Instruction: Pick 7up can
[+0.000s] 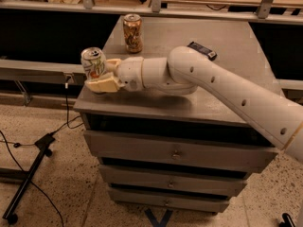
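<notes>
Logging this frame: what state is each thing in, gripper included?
7up can: tilted, held between the fingers at the front left corner of the cabinet.
gripper: shut on the 7up can, low over the cabinet top.
orange-brown can: upright, untouched, at the back.
black device: lying flat, untouched.
drawers: all shut.

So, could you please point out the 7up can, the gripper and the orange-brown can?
7up can (92, 63), camera view, white side wall.
gripper (101, 75), camera view, between fingertips at the 7up can.
orange-brown can (132, 35), camera view, patterned side.
</notes>
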Available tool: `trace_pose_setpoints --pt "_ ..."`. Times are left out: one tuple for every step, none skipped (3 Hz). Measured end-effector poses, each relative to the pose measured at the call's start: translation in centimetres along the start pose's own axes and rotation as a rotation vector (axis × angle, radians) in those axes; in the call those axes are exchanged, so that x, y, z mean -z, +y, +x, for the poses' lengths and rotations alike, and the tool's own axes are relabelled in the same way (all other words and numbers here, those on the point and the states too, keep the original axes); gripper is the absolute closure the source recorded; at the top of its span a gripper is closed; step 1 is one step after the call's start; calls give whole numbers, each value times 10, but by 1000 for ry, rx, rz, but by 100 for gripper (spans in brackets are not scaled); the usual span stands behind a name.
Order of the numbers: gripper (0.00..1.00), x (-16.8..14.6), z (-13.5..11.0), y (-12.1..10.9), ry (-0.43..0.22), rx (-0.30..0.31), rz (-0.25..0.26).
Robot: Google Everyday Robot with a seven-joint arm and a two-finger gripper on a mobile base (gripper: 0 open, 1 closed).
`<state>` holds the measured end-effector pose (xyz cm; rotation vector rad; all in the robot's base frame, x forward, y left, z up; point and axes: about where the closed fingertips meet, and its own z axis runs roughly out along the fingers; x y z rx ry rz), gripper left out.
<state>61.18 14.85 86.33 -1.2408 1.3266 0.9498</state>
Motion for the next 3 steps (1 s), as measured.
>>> trace_pose_setpoints --pt "92 9 -10 -5 -89 -27 30" --pt "100 45 -71 -10 -229 -1 88" --pt "100 49 -76 -10 -228 6 94"
